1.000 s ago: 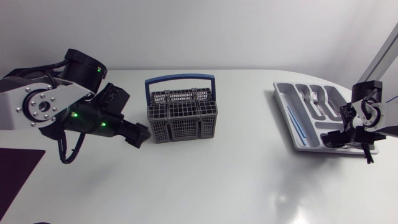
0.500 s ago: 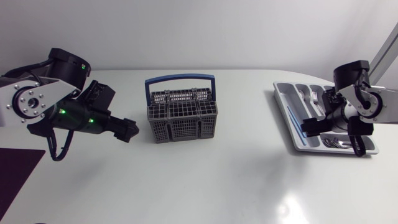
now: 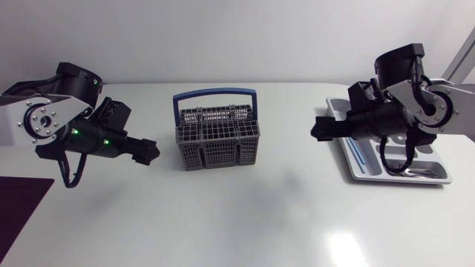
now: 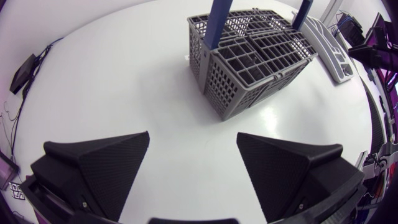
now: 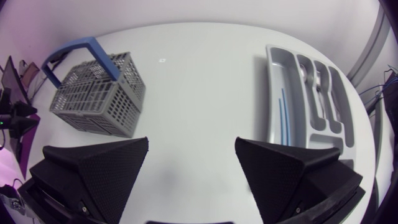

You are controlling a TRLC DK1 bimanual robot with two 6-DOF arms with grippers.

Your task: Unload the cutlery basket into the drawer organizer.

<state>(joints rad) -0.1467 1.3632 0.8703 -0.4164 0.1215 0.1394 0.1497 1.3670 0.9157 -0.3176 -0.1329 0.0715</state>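
Basket: blue-handled grey lattice plastic cutlery basket point(image 3: 217, 141) lies straight ahead of left gripper point(image 3: 151, 153).
Nearer arm: left; right gripper point(image 3: 319, 130) well apart.
Fingers: both pairs apart, empty.

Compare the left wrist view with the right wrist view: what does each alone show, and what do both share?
Only the left wrist view shows the left gripper standing open. Only the right wrist view shows the right gripper standing open, and cutlery lying in the drawer organizer. Both show the cutlery basket, the organizer and the table.
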